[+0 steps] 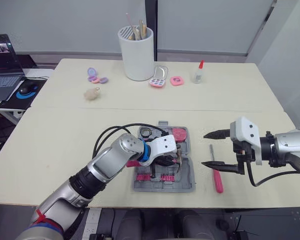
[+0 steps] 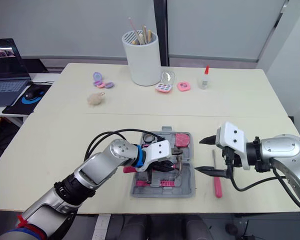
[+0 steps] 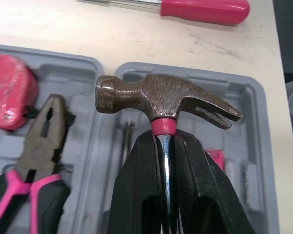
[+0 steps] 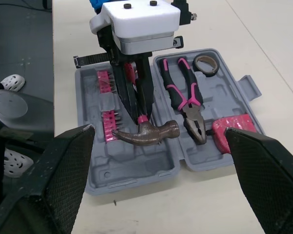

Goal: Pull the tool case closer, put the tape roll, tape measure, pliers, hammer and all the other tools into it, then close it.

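Level: bright and even light is seen in every view.
Source: soft light is cast from overhead, as judged by the short shadows.
Shadows: a faint, soft-edged shadow is thrown at the base of the tall white cylindrical holder (image 1: 136, 55) on the cream tabletop (image 1: 65, 145); another lies under the brown steel-headed hammer (image 3: 161, 100) in the open grey plastic tool case (image 4: 146, 165).
Glare: a pale sheen is carried along the hammer's head and chrome neck; the tabletop is left matte.

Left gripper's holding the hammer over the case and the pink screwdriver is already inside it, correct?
No. The left gripper holds the hammer over the case, but the screwdriver lies on the table beside it, near the open right gripper, as the left eye view shows.
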Controlling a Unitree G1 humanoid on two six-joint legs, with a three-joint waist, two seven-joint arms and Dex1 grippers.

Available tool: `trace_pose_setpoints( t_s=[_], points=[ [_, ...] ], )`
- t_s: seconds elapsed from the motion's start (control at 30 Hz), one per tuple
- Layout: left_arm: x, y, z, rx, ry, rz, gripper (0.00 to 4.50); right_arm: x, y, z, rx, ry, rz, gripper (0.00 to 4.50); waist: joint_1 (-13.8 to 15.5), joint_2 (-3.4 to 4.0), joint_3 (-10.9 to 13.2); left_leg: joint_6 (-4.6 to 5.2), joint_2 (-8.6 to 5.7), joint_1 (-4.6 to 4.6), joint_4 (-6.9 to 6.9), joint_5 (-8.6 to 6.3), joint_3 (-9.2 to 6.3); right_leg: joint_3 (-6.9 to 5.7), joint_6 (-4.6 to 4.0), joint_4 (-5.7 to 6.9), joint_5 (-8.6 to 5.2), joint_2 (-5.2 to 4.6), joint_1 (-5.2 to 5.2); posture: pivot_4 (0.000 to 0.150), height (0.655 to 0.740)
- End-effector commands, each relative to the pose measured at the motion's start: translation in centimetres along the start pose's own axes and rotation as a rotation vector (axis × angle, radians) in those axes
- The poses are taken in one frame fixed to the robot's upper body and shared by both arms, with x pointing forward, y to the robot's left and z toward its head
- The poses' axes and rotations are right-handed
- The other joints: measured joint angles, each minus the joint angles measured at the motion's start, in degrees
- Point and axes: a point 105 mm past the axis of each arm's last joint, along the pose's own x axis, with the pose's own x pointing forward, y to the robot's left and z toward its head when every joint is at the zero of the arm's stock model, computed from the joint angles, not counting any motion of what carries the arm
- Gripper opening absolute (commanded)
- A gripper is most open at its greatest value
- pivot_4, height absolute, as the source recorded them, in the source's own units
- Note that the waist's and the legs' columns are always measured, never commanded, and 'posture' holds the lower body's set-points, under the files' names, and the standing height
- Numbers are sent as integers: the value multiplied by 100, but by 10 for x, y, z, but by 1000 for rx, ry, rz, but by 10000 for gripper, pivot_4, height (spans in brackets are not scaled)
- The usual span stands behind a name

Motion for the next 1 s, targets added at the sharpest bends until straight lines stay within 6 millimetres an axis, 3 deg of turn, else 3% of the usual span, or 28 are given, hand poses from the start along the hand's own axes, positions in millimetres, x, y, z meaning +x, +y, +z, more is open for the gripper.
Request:
trace_pose_setpoints(
  t_s=[0.03,0.53,1.0],
  points=[
    [8,-6,10,31,-19,-9,806,-4,5,5,-33,6,-5,45000,6,0,0,0,-1,0,1,0,0,0,0,0,0,0,0,1500,7400],
    [30,-10,-3,22,18,-19,806,-6,12,-6,8,31,-17,45000,16,1,-1,-2,-1,2,3,3,-6,-3,0,2,0,2,6,1500,7400],
    [39,2,-5,17,43,6,806,-4,15,-8,19,25,-25,45000,59,6,-4,-2,-6,25,6,3,-6,-2,1,1,0,1,34,1500,7400]
  ],
)
